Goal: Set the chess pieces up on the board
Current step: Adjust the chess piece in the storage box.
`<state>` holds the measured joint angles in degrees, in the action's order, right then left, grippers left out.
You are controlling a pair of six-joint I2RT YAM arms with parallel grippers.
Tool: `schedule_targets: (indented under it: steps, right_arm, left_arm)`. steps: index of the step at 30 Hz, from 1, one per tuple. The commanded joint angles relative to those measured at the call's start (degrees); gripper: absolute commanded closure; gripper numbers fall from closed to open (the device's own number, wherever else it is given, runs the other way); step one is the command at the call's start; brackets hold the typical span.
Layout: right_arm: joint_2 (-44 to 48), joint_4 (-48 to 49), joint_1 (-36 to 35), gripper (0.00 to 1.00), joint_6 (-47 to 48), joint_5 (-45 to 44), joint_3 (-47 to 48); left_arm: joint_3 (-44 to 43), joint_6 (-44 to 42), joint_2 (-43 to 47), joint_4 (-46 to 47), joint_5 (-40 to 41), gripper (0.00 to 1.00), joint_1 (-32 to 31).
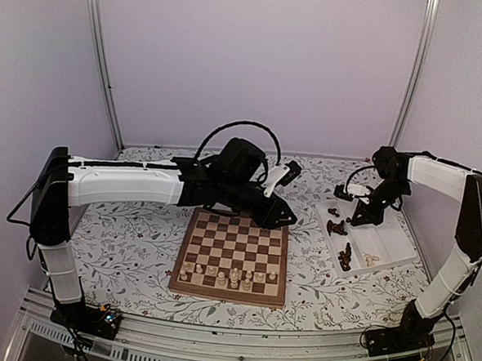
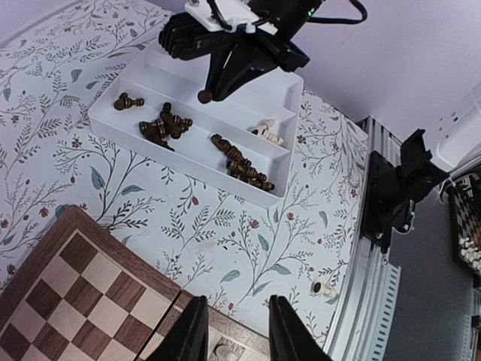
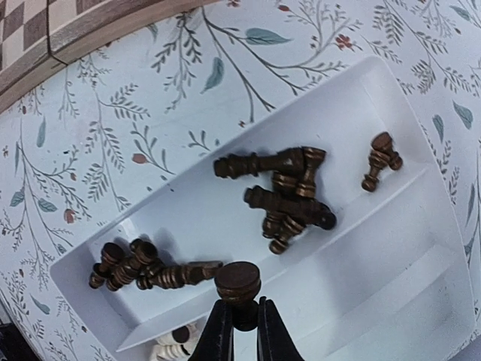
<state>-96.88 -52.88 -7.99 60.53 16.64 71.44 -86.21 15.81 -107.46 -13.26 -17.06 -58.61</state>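
The board (image 1: 233, 247) lies mid-table with several cream chess pieces (image 1: 229, 274) on its near rows. My left gripper (image 2: 237, 331) hovers open over the board's far right corner (image 2: 83, 293). Nothing is between its fingers; one cream piece (image 2: 223, 348) stands on the board below. My right gripper (image 3: 240, 323) is shut on a dark chess piece (image 3: 239, 284), base toward the camera, above the white tray (image 3: 391, 248). In the left wrist view that dark piece (image 2: 204, 95) hangs from the right gripper over the tray (image 2: 188, 75).
Loose dark pieces (image 3: 289, 188) lie in clusters in the tray, with more (image 3: 131, 267) at one end and a few cream ones (image 3: 176, 347) in the neighbouring compartment. One small cream piece (image 2: 325, 289) lies on the floral cloth beside the metal rail (image 2: 368, 301).
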Motion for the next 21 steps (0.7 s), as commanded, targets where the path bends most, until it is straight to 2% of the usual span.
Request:
schedule_targets:
  steps: [1, 9, 14, 21]
  right_arm:
    - [1.06, -1.48, -4.22, 0.92, -4.93, 3.74, -2.63]
    - [-0.40, 2.36, -5.17, 0.87, -8.87, 1.61, -4.96]
    - [1.90, 2.68, -5.19, 0.73, -9.37, 1.60, -6.32]
    - [8.51, -2.22, -6.65, 0.69, -5.84, 8.52, -9.87]
  left_arm:
    - [-1.37, -0.43, -0.25, -0.70, 0.67, 0.71, -0.94]
    - [-0.75, -0.09, 0.14, -1.79, 1.79, 0.71, -0.96]
    - [-0.60, 0.19, 0.15, -1.82, 1.90, 0.71, -0.98]
    - [-0.29, 0.70, 0.59, -2.52, 2.90, 0.71, -1.35]
